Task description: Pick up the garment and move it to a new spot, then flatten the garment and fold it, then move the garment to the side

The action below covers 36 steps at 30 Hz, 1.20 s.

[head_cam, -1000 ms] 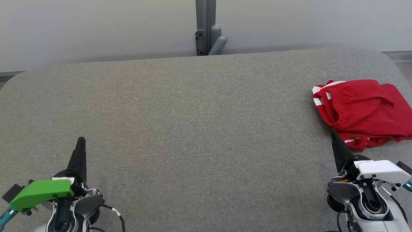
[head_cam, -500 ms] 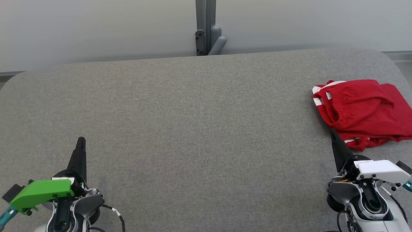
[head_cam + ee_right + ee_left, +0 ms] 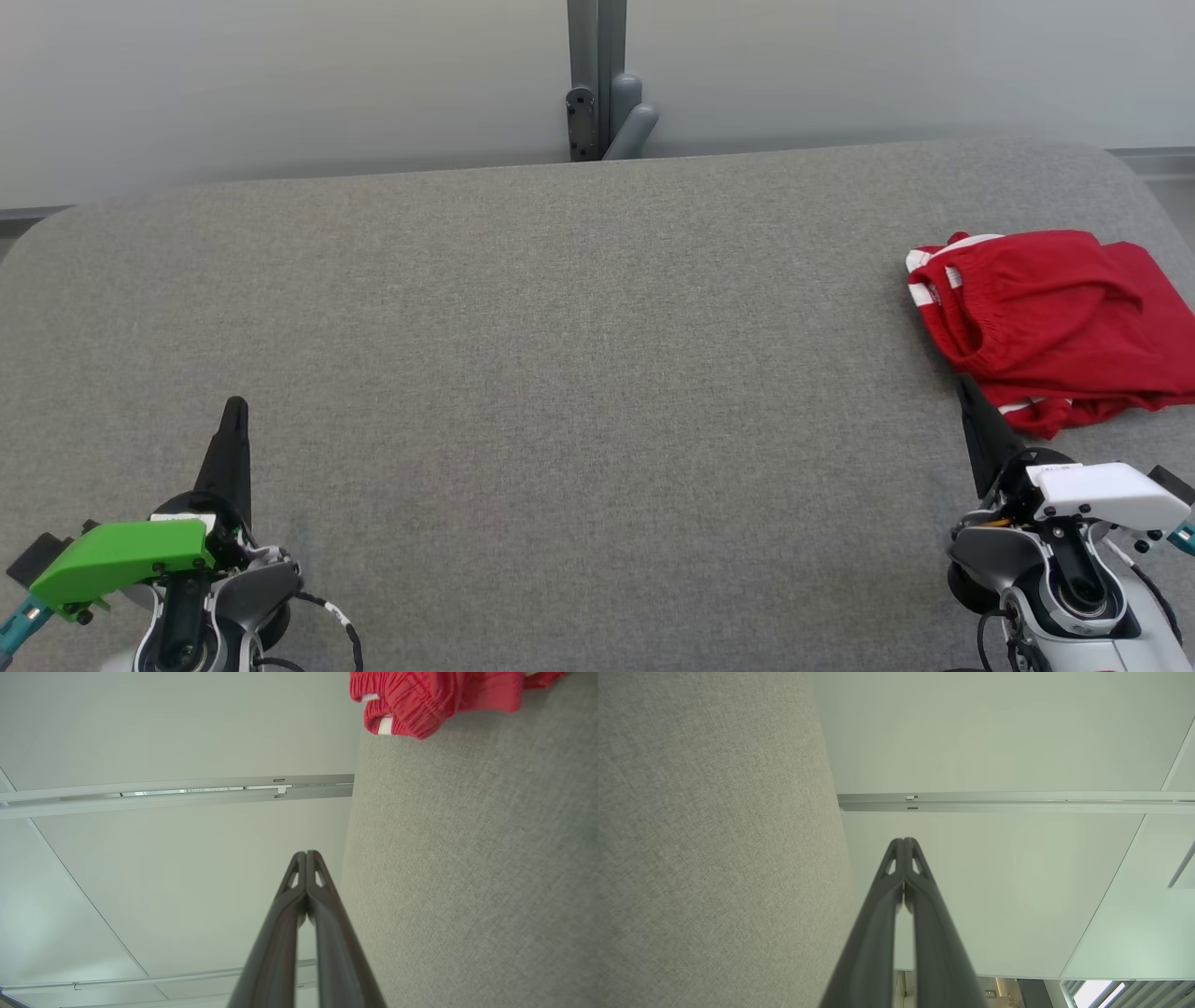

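Lying of garment: red shorts at the far right of the grey padded surface, running off the head view's right edge. Loosely doubled over, not flat. White stripes show at the far-left corner and the near hem.
Stage: ambiguous. A rough bundle at the side fits shorts waiting to be picked up, and equally shorts folded and set aside. The frames do not settle which.
Handling (judged): thin fabric, light and limp. Will sag and drape from any hold. Not fragile. Layers may slide apart when lifted.
Hold point (judged): gathered elastic waistband, the thickest edge, facing the middle of the surface. A pinch there should catch both layers.
Right jaws: closed tip to tip, nothing between the fingers. In the head view the tip sits just beside the shorts' near-left corner; contact cannot be told.
Left jaws: closed tip to tip, empty, fingers meeting at the ends. Low left in the head view, well apart from the shorts.
Count: shorts 1; sets of jaws 2, each with 2 fingers; surface 1; grey post 1, behind the far edge.
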Available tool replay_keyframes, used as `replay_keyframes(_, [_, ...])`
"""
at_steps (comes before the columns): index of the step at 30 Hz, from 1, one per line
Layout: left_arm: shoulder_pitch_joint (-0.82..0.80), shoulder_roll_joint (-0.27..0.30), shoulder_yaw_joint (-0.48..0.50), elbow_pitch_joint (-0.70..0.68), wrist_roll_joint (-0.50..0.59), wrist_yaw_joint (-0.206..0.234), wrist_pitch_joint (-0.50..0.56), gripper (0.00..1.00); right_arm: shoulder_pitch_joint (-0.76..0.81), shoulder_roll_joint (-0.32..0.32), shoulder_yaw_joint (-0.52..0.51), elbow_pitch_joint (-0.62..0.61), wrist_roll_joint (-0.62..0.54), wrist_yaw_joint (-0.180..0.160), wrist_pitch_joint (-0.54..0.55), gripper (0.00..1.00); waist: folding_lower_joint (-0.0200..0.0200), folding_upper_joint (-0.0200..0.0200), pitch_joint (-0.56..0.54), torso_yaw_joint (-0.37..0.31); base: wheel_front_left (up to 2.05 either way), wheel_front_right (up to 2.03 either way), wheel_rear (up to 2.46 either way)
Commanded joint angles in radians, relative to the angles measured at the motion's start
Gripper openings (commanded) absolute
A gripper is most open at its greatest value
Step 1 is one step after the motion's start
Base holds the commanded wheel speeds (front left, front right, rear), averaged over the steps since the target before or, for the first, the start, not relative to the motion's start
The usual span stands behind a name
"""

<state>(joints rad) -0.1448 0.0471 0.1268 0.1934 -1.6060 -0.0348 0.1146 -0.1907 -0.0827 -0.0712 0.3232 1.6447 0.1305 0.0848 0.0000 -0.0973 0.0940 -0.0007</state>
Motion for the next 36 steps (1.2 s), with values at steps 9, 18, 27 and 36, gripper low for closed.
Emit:
replay_keyframes(9, [-0.01, 0.006, 0.002, -0.005, 0.0, -0.001, 0.005, 0.0, -0.001, -0.011, 0.008, -0.005, 0.01, 0.0, -0.009, 0.0, 0.0, -0.0001, 0.0, 0.0, 0.0, 0.0, 0.0])
replay_keyframes(18, [-0.01, 0.006, 0.002, -0.006, 0.0, -0.001, 0.005, 0.0, -0.001, -0.015, 0.014, -0.006, 0.017, 0.0, -0.014, 0.0, 0.0, -0.0001, 0.0, 0.0, 0.0, 0.0, 0.0])
replay_keyframes(27, [-0.01, 0.006, 0.002, -0.006, 0.0, -0.001, 0.005, 0.0, 0.0, -0.019, 0.023, -0.007, 0.025, 0.0, -0.019, 0.0, 0.0, -0.0001, 0.0, 0.0, 0.0, 0.0, 0.0])
replay_keyframes(36, [-0.01, 0.006, 0.002, -0.005, 0.0, -0.001, 0.005, 0.0, 0.001, -0.025, 0.031, -0.007, 0.032, 0.0, -0.025, 0.0, 0.0, -0.0001, 0.0, 0.0, 0.0, 0.0, 0.0])
